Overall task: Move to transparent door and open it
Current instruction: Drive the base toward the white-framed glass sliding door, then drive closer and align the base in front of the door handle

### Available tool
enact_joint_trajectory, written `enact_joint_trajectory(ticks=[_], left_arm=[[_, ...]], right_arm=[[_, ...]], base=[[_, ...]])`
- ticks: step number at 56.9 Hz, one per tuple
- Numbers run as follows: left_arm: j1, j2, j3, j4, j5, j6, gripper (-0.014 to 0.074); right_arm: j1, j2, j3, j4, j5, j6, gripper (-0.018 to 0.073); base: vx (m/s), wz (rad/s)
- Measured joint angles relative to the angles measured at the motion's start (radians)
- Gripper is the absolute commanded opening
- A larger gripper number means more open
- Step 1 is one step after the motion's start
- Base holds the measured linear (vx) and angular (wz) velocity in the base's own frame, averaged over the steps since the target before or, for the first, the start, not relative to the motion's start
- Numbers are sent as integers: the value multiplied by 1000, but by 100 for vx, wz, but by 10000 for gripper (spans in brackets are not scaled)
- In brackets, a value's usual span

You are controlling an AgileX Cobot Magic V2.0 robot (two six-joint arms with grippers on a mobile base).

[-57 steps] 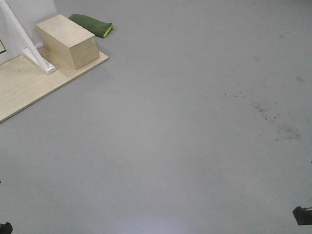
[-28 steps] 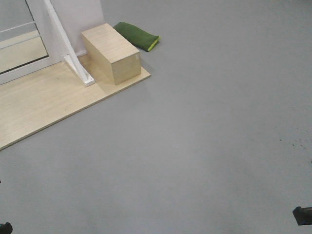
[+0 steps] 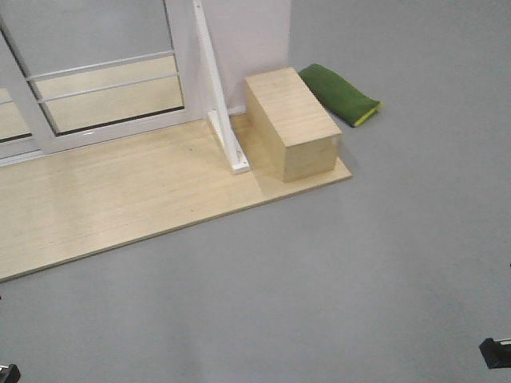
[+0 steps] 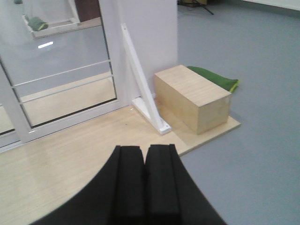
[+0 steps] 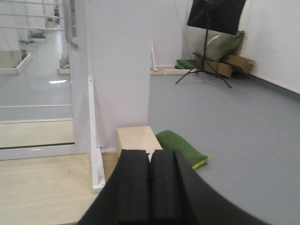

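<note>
The transparent door (image 3: 104, 80) stands at about 11 o'clock from my base, at the back of the wooden platform (image 3: 120, 199), with thin white bars crossing its glass. It is well apart from both arms, so I judge I am on the approach and not yet reaching. Its grey handle (image 5: 69, 26) shows only in the right wrist view, high at 11 o'clock. Its long axis runs straight up the stile beside the white wall panel (image 5: 119, 61). My left end effector (image 4: 144, 152) is clenched on nothing, and the door (image 4: 65, 70) lies at 10 o'clock from it. My right end effector (image 5: 150, 154) is likewise pressed closed and empty. The door is left of both arms, so I judge the left arm is a little nearer the glass, though the handle sits on the edge toward my right arm. A white diagonal brace (image 3: 217, 88), a wooden box (image 3: 291, 124) and a green cushion (image 3: 343, 94) lie at 1 o'clock, beside the line I would drive.
</note>
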Motion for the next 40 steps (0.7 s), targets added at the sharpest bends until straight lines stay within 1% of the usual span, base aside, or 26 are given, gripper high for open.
enact_joint_trajectory(ticks=[22, 40], left_arm=[[0, 0, 0, 0, 0, 0, -3], [0, 0, 0, 0, 0, 0, -3]], right_arm=[[0, 0, 0, 0, 0, 0, -1], [0, 0, 0, 0, 0, 0, -1]], base=[[53, 57], [49, 39]])
